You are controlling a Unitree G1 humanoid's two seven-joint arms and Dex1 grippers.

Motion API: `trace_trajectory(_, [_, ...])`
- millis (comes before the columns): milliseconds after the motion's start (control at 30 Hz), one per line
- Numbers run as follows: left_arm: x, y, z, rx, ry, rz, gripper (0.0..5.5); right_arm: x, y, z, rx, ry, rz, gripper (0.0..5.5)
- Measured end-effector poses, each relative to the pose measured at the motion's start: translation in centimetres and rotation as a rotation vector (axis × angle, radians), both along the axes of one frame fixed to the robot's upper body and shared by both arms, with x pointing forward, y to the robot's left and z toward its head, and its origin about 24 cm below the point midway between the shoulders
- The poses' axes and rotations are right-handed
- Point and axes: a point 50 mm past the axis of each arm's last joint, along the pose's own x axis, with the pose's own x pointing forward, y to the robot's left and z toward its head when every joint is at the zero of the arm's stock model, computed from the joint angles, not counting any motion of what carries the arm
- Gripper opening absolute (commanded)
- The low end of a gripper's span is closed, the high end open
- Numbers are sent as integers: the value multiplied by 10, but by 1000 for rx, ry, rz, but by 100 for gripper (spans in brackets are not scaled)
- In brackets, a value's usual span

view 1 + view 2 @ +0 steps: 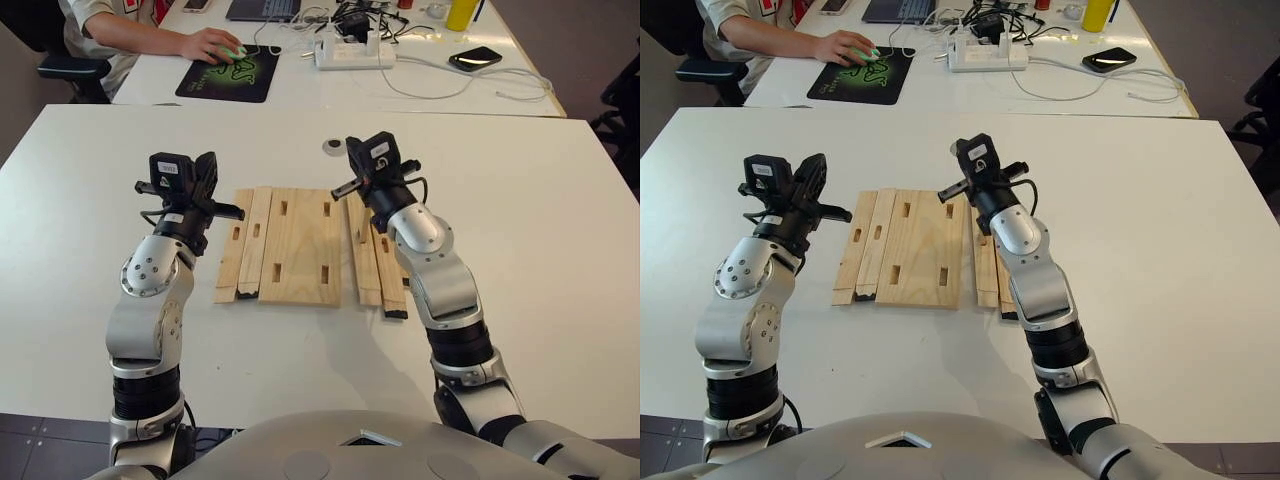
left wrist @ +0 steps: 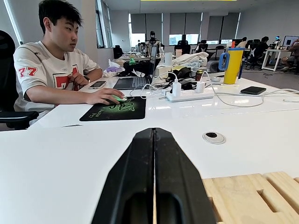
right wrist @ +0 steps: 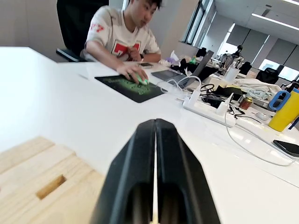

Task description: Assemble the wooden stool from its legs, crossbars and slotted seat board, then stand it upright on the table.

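Observation:
The slotted seat board lies flat in the middle of the white table. Two narrow slotted wooden pieces lie against its left side, and several more lie on its right, partly under my right forearm. My left gripper hovers just left of the wood, shut and holding nothing; its fingers press together, pointing at the far table. My right gripper hangs over the board's far right corner, also shut on nothing, its fingers closed to a thin seam above the wood.
A round cable grommet sits in the table just beyond the right gripper. Behind stands a second table with a mouse pad, power strip, cables and phone. Bare tabletop lies to both sides of the wood.

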Motion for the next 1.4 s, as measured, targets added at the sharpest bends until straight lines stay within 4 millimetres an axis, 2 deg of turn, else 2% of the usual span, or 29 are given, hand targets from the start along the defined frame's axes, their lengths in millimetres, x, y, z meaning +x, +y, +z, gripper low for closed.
trace_trajectory(100, [0, 0, 1, 0, -3, -1, 0, -6, -10, 46, 103, -260, -59, 1])
trace_trajectory(200, [0, 0, 1, 0, -3, 1, 0, -10, -20, 66, 135, -358, -95, 1])
trace_trajectory(300, [-4, 1, 1, 1, -6, 15, 0, -16, -35, 75, 117, -312, -46, 43])
trace_trajectory(367, [-7, 3, 1, 5, -13, 37, 0, -24, -45, 68, 120, -201, 26, 79])
trace_trajectory(467, [-18, 10, -4, -5, 2, 110, 0, -46, -69, 27, 90, 123, 158, 121])
trace_trajectory(533, [-25, 11, -8, -17, 7, 156, 0, -68, -77, 0, 49, 347, 266, 153])
trace_trajectory(633, [-30, 10, -9, -33, -2, 191, 0, -88, -82, -22, -60, 531, 356, 197])
trace_trajectory(800, [-32, 7, -9, -45, -15, 214, 0, -104, -79, -41, -144, 686, 416, 268])
trace_trajectory(900, [-32, 5, -10, -49, -14, 210, 0, -107, -78, -46, -161, 721, 423, 310])
trace_trajectory(1000, [-32, 5, -10, -49, -17, 215, 0, -111, -75, -49, -162, 769, 430, 314])
trace_trajectory(1167, [-33, 3, -10, -50, -20, 229, 0, -113, -63, -55, -67, 924, 432, 314])
trace_trajectory(1400, [-35, 3, -6, -52, -35, 229, 0, -109, -62, -60, -121, 1024, 354, 314])
